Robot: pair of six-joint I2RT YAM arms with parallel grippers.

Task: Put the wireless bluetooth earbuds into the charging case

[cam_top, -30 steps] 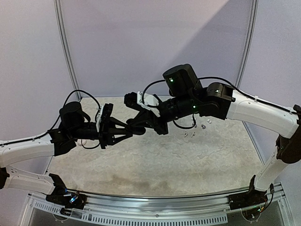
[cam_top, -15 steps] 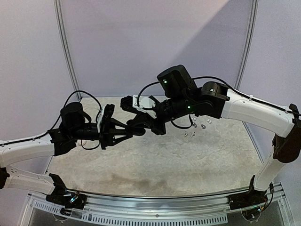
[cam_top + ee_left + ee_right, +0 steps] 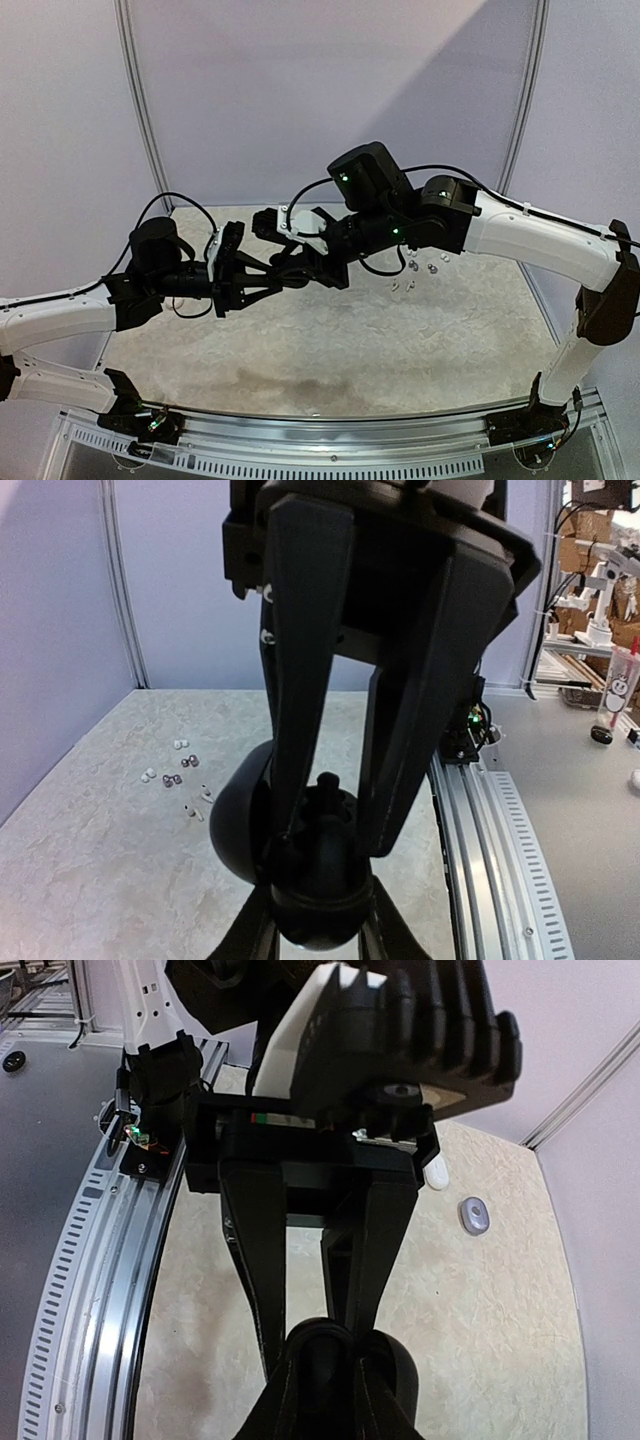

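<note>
While the left tool (image 3: 315, 1340) clamps a black case (image 3: 318, 915), the right tool is at the same case, its fingers parted; whether it is opening is unclear.

We see soft, even light: a diagonal shadow splits the back wall (image 3: 300, 100), faint shadows mottle the bench (image 3: 300, 378), and nearby parts in the wrist views blur dark.

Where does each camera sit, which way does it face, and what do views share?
Top external: above and behind the left arm and right arm, which meet mid-air; faces down onto the table.
Left wrist: looks along its own fingers toward the earbuds.
Right wrist: looks along its own fingers toward the near rail.
Shared: both wrist views show a dark rounded object at the fingertips.
</note>
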